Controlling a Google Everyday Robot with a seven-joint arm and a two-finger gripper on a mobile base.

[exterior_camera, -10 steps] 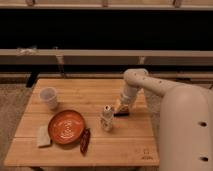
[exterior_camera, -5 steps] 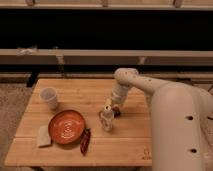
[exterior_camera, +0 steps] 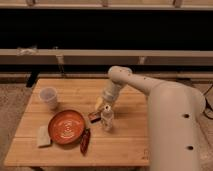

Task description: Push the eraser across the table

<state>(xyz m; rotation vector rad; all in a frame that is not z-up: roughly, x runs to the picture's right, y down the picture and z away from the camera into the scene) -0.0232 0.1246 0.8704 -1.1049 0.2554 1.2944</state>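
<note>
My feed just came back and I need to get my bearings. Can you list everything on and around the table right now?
table: 1, light wood, centre of view
eraser: 1, dark with reddish marks, mid-table, between plate and bottle
bottle: 1, small, whitish, upright, right of the eraser
plate: 1, orange-red, front left
cup: 1, pale, upright, left side behind the plate
block: 1, beige, front left, beside the plate
red object: 1, glossy dark red, elongated, in front of the eraser
arm: 1, white, reaching in from the right
tool: 1, over mid-table, just behind the eraser and bottle
</note>
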